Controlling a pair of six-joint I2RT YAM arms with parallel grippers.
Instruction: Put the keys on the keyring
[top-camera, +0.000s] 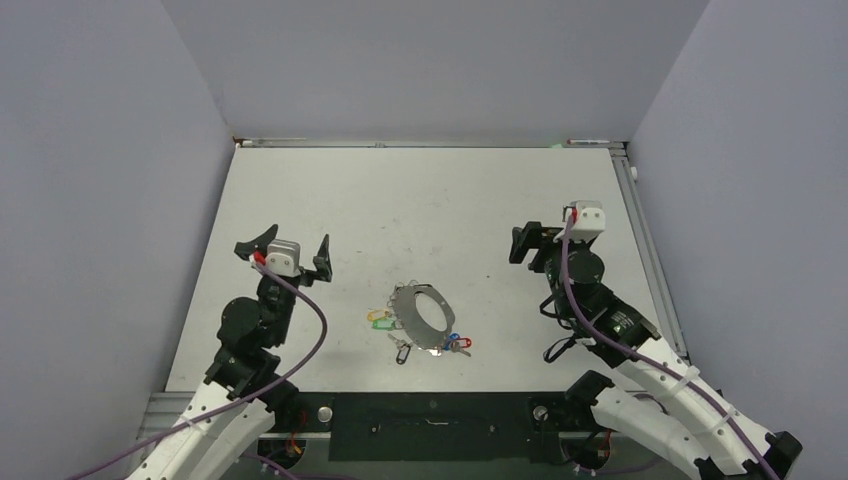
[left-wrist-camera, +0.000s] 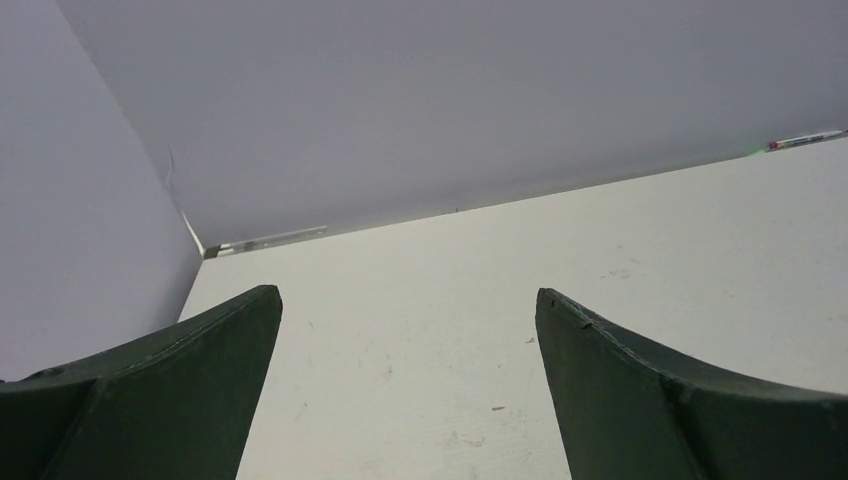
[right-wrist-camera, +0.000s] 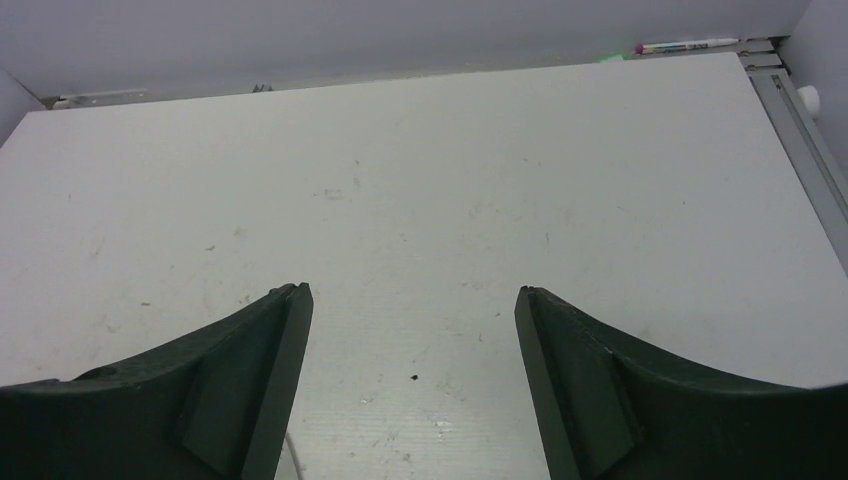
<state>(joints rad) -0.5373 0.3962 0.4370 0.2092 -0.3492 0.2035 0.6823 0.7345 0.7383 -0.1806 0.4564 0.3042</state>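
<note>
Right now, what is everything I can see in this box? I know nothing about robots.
keyring: one, grey metal hoop, lying flat near the table's front middle.
keys: several, too small to count; yellow, green, red and blue tags, clustered at the hoop's left and near edges.
table: one, white, lightly scuffed.
pen: one, white with coloured ends, at the table's far edge.
walls: three, pale grey, around the table.
left end effector: one, dark fingers, open and empty, left of the hoop.
right end effector: one, dark fingers, open and empty, right of the hoop.
</note>
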